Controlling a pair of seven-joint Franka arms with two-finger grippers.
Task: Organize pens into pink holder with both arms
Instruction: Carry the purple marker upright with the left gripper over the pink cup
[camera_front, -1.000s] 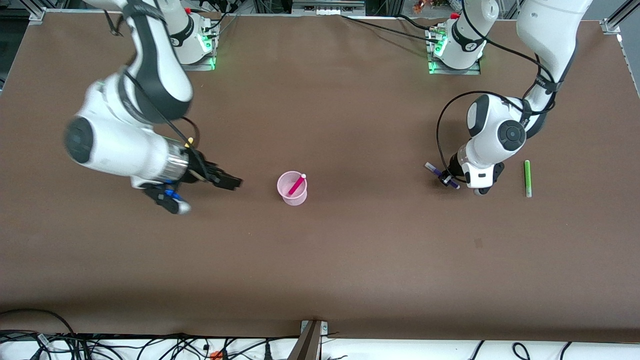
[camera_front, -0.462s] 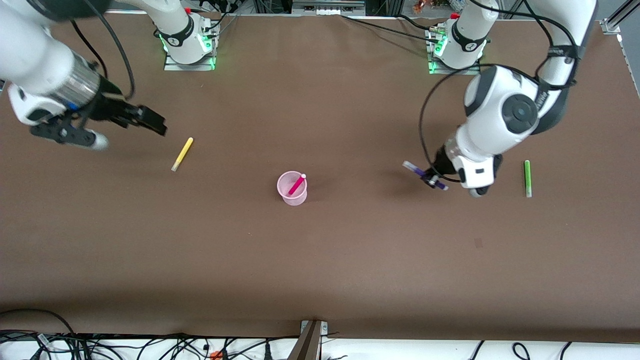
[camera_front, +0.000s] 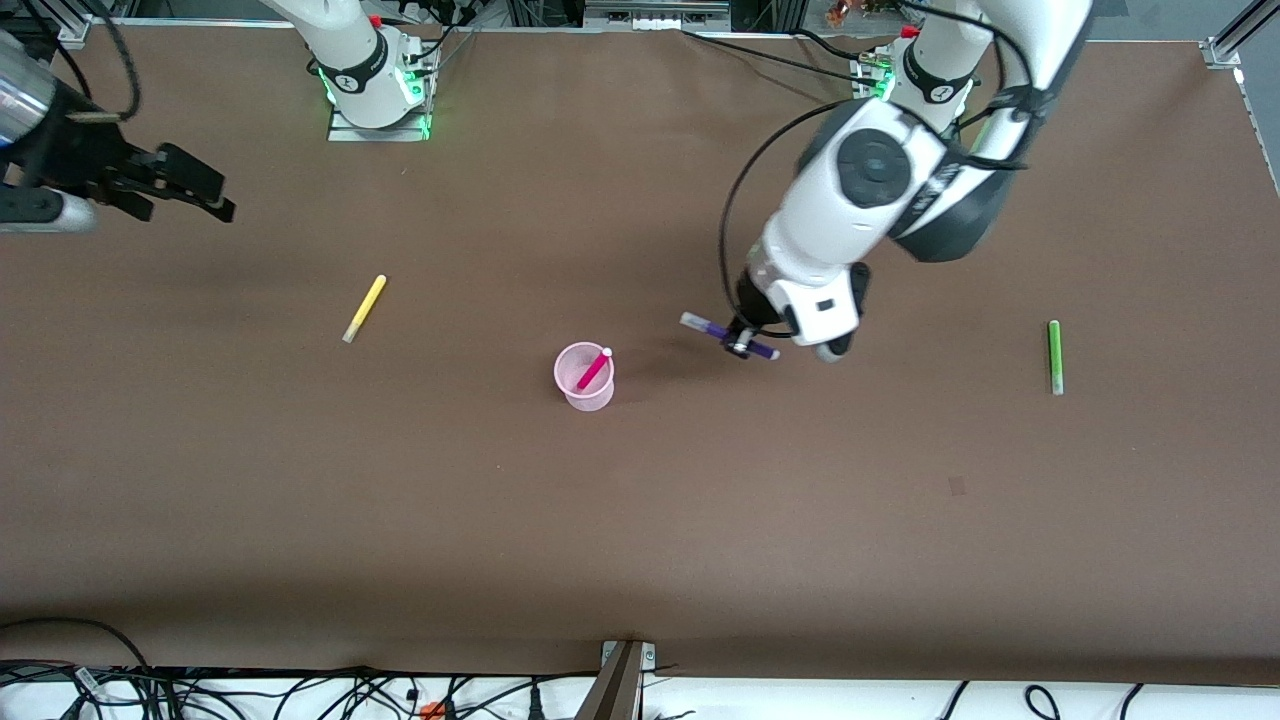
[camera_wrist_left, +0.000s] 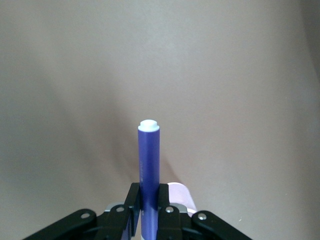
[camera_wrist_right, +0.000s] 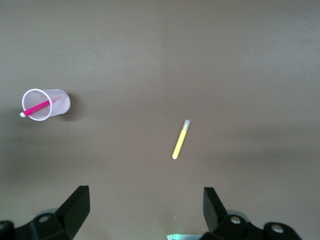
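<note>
Front view | left pincer (camera_front: 741, 343) clamps purple pen (camera_front: 712, 328) | right pincer (camera_front: 205, 195) spread wide, holding nothing

A wide table (camera_front: 640, 520) topped with a matte brown sheet fills the scene. Loose black cables (camera_front: 300, 690) tangle along its edge nearest the front camera, beside a grey metal bracket (camera_front: 625, 660) at mid-edge.

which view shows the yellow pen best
The right wrist view: the yellow pen lies whole and unobstructed on the table. The front view shows it smaller, toward the right arm's end. The left wrist view misses it.
</note>
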